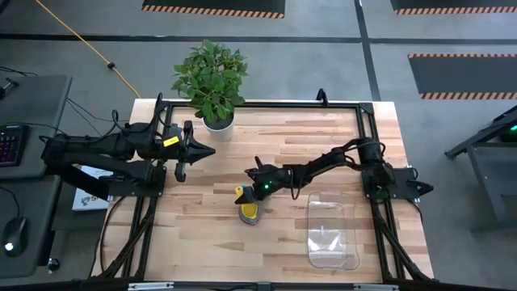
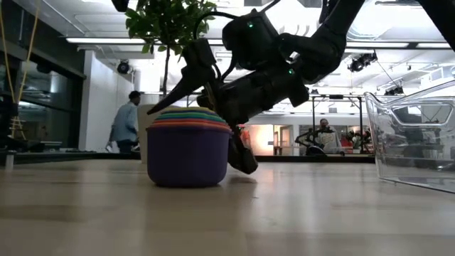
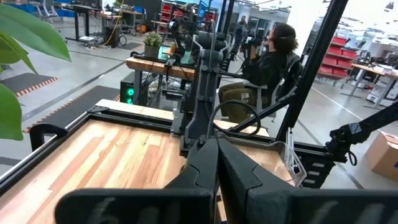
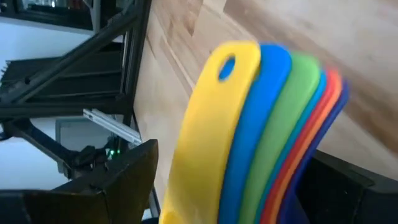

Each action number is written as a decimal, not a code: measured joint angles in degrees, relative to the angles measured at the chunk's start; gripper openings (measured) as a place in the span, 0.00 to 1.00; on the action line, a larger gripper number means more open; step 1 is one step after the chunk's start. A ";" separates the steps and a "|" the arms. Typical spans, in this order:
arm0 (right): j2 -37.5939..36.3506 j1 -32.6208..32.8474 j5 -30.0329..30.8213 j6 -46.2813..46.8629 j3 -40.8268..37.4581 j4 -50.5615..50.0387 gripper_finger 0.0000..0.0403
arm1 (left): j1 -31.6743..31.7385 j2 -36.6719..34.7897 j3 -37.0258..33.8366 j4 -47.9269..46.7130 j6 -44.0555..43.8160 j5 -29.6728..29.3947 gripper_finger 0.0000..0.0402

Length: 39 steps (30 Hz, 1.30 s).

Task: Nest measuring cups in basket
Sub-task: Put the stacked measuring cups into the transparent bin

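The right gripper (image 1: 242,194) is open at the nested measuring cups' (image 1: 250,212) handles; a tilted lift risks spilling them short of the basket (image 1: 333,231).

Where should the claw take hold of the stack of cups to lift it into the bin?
Grip the fanned handles: they lie flat together and stick out one side of the stack of cups, which stands on the table. Come from that side, where the right claw already is. The bin sits to its right.
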 joint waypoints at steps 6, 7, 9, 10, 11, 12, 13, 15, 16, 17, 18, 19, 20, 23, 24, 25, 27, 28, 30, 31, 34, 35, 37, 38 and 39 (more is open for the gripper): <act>-0.02 -0.11 -1.16 0.81 0.00 1.53 0.82 | -0.01 0.00 0.00 -0.06 0.00 0.00 0.00; -0.02 0.04 -1.17 1.05 0.00 1.52 0.82 | 0.00 0.00 0.00 -0.07 0.00 0.00 0.00; -0.02 0.59 -1.07 1.10 0.00 1.50 0.82 | 0.00 0.00 0.00 -0.29 0.00 0.00 0.00; -0.02 0.84 -1.09 1.13 0.00 1.50 0.82 | -0.02 0.00 0.00 -0.37 -0.04 0.00 0.00; -0.02 1.05 -1.10 1.25 0.00 1.50 0.82 | -0.02 0.00 0.00 -0.47 -0.05 0.00 0.00; -0.02 1.28 -1.09 1.64 0.00 1.51 0.82 | -0.01 0.00 0.00 -0.59 -0.05 0.00 0.00; -0.02 1.51 -1.05 2.40 0.00 1.53 0.82 | -0.02 0.00 0.00 -0.61 -0.03 0.00 0.00; -0.02 2.07 0.20 4.21 0.00 1.55 0.82 | -0.01 0.00 0.00 -0.61 -0.04 0.00 0.00; -0.02 2.40 0.96 4.96 0.00 1.55 0.82 | -0.02 0.00 0.00 -0.61 -0.04 0.00 0.00; -0.02 2.76 2.00 5.31 0.00 1.55 0.82 | -0.02 0.00 0.00 -0.61 -0.02 0.00 0.00; -0.02 3.13 3.43 6.20 0.00 1.55 0.82 | -0.02 0.00 0.00 -0.61 -0.04 0.00 0.00; -0.02 3.48 4.71 6.68 0.00 1.55 0.82 | -0.02 0.00 0.00 -0.61 -0.08 0.00 0.00; -0.02 3.66 5.52 6.88 0.00 1.55 0.82 | -0.02 0.00 0.00 -0.60 -0.08 0.00 0.00; -0.02 4.02 7.63 8.43 0.00 1.55 0.82 | -0.02 0.00 0.00 -0.57 -0.07 0.00 0.00; -0.02 4.20 8.31 9.23 0.00 1.54 0.82 | -0.02 0.00 0.00 -0.55 -0.09 0.00 0.00; 0.01 4.39 9.02 9.83 0.00 1.56 0.82 | -0.02 0.00 0.00 -0.55 -0.09 0.00 0.00; 0.77 4.65 9.44 9.86 0.79 1.81 0.82 | -0.02 0.00 0.00 -0.52 -0.09 0.00 0.00; 1.46 4.69 9.00 9.89 1.45 1.59 0.82 | -0.02 0.00 0.00 -0.53 -0.09 0.00 0.00; 3.61 4.75 7.02 10.26 4.25 1.61 0.82 | -0.02 0.00 0.00 -0.40 -0.08 0.00 0.00; 4.80 4.76 5.74 9.89 5.96 1.65 0.82 | -0.02 0.00 0.00 -0.51 -0.08 0.00 0.00; 7.24 4.63 3.07 8.52 9.85 1.33 0.82 | -0.04 -0.02 0.00 -0.75 -0.47 0.02 0.00; 7.61 4.63 3.09 8.23 10.56 0.94 0.82 | -0.04 0.00 0.00 -0.89 -0.55 0.02 0.00; 8.04 4.43 2.55 7.59 11.61 0.26 0.82 | -0.02 0.00 0.00 -0.94 -0.55 0.02 0.00; 8.04 4.35 1.66 7.09 11.85 -0.56 0.82 | -0.03 -0.02 0.00 -0.96 -0.56 0.02 0.00; 8.04 4.32 0.69 6.54 12.03 -1.16 0.82 | -0.04 -0.02 0.00 -0.94 -0.55 0.02 0.00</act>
